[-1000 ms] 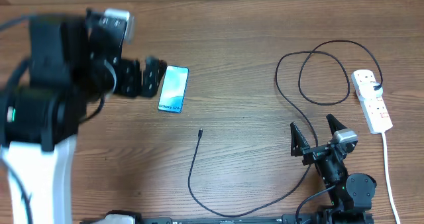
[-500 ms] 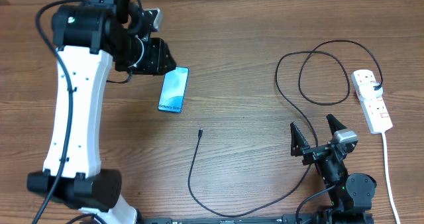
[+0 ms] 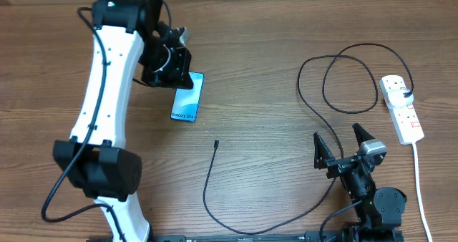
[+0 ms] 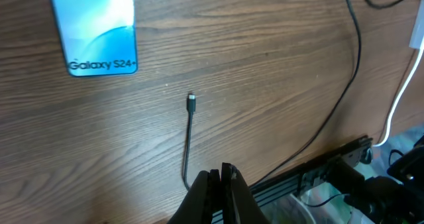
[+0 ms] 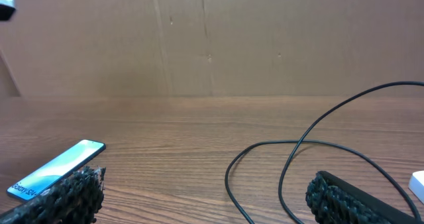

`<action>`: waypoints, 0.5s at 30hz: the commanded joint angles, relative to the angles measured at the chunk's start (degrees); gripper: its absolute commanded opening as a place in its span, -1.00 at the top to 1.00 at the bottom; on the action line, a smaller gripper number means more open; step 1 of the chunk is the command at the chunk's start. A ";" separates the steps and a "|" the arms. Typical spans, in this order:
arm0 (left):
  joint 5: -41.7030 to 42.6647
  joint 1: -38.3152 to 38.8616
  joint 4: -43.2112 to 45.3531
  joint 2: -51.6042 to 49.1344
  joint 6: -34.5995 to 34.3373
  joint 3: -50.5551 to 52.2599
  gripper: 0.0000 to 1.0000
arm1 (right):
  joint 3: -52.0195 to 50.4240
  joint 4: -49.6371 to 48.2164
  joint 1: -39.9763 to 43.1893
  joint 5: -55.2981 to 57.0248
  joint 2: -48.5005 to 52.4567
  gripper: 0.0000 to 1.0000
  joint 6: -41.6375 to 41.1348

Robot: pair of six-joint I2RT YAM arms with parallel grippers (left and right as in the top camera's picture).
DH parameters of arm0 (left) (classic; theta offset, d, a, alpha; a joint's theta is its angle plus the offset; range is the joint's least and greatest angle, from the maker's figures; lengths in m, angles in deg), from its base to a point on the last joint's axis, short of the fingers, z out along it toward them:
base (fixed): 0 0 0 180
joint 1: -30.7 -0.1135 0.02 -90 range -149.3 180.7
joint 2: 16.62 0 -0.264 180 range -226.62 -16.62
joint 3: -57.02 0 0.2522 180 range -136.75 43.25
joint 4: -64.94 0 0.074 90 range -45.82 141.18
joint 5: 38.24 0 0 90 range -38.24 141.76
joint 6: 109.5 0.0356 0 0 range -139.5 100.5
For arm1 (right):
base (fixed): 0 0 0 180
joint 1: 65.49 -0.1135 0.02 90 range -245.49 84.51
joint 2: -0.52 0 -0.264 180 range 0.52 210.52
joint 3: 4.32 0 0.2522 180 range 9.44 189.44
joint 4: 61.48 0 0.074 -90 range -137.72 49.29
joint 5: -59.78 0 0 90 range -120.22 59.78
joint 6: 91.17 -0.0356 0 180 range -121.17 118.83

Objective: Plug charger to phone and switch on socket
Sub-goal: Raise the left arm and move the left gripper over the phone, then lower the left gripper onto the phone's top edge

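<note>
Your left gripper (image 4: 220,176) is hovering clenched and empty by the Galaxy S24 phone (image 3: 187,96); your right gripper (image 3: 340,142) is gaping. The charger (image 4: 187,144) is lying limp and will likely flop, so pinch its stiff connector tip (image 3: 216,143), near the phone.

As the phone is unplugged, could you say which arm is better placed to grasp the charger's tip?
Probably left: the left hand, though shut, is nearer the charger tip, by the phone; the open right hand sits farther, toward the socket.

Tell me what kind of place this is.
Probably a robotics test bench, not a home: a white-and-black robot arm over a wood-grain table, backed by a plain brown cardboard sheet.
</note>
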 commanded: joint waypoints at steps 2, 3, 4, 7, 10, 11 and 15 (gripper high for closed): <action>-1.95 3.15 -0.02 -2.71 -1.03 -0.15 0.91 | -0.59 -0.31 -0.37 0.59 -0.57 -1.00 0.46; -2.73 3.72 0.11 -3.23 -1.03 -0.11 0.92 | -0.59 -0.31 -0.37 0.59 -0.57 -0.99 0.46; -3.30 4.13 0.22 -3.65 -1.03 -0.07 0.92 | -0.59 -0.31 -0.37 0.59 -0.57 -1.00 0.46; -3.96 5.33 0.83 -5.18 -1.03 -0.07 0.92 | -0.59 -0.31 -0.37 0.59 -0.57 -1.00 0.46; -3.98 6.10 1.97 -7.02 -1.03 -0.04 0.91 | -0.59 -0.31 -0.37 0.59 -0.57 -1.00 0.46; -4.04 6.29 2.58 -7.54 -1.03 -0.04 0.92 | -0.59 -0.31 -0.37 0.59 -0.57 -1.00 0.46; -6.54 6.49 5.40 -10.01 -3.87 -0.07 0.92 | -0.59 -0.31 -0.37 0.59 -0.57 -1.00 0.46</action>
